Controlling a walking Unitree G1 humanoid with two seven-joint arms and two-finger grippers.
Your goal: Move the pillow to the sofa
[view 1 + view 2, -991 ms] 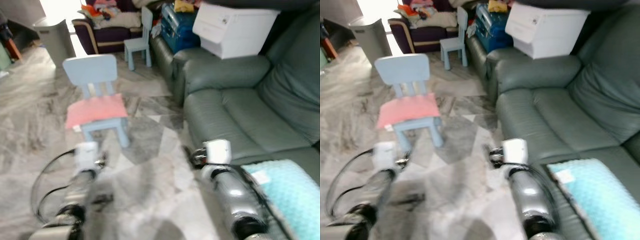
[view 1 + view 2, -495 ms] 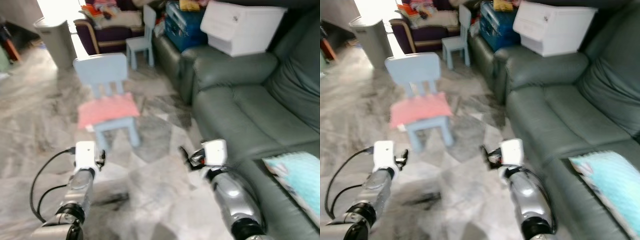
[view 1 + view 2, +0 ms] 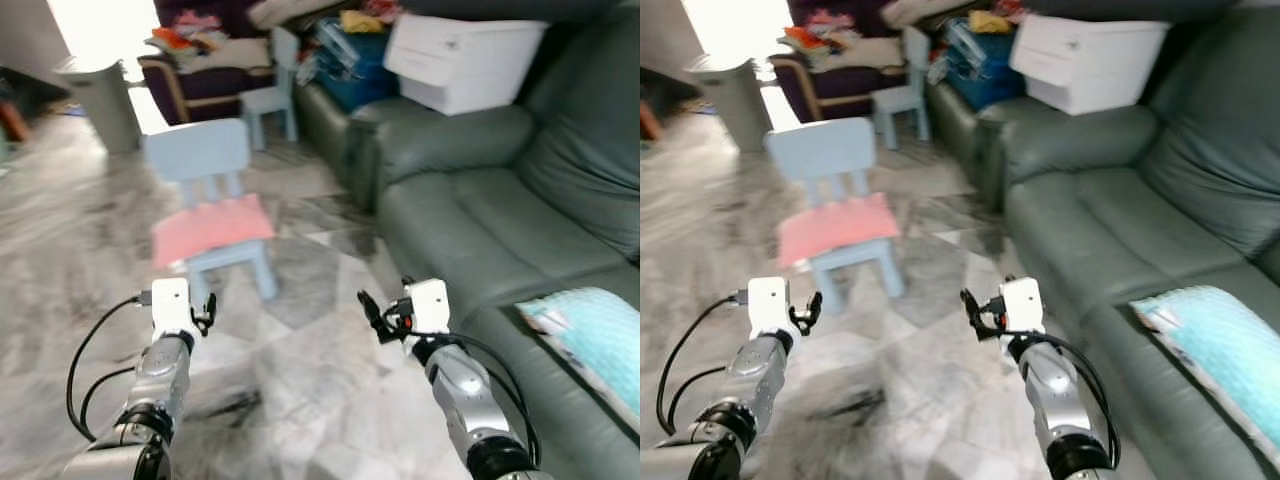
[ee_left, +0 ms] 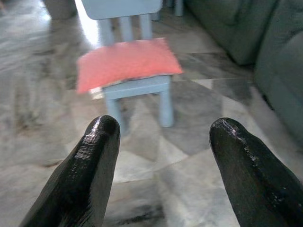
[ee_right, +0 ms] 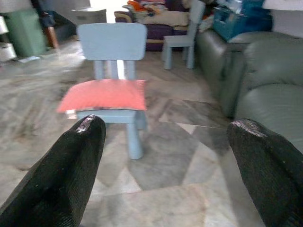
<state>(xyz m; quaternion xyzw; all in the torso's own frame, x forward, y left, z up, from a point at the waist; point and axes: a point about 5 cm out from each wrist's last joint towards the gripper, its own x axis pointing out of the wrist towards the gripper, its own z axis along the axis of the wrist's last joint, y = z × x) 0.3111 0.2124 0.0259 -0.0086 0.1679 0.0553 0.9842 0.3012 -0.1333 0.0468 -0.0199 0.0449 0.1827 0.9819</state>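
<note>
Pillow-wise, the pink pillow [image 3: 212, 229] lies flat on the seat of a small light blue chair [image 3: 200, 160], out on the marble floor [image 3: 700, 240]. Biggest thing around is the grey-green sofa [image 3: 480, 210] on the right, with a white box [image 3: 1085, 62] up on its arm and a light blue blanket [image 3: 1215, 345] on the near seat. Left gripper [image 4: 161, 137] and right gripper [image 5: 163, 130] both hover over the floor, well short of the chair, fingers spread wide and empty.
</note>
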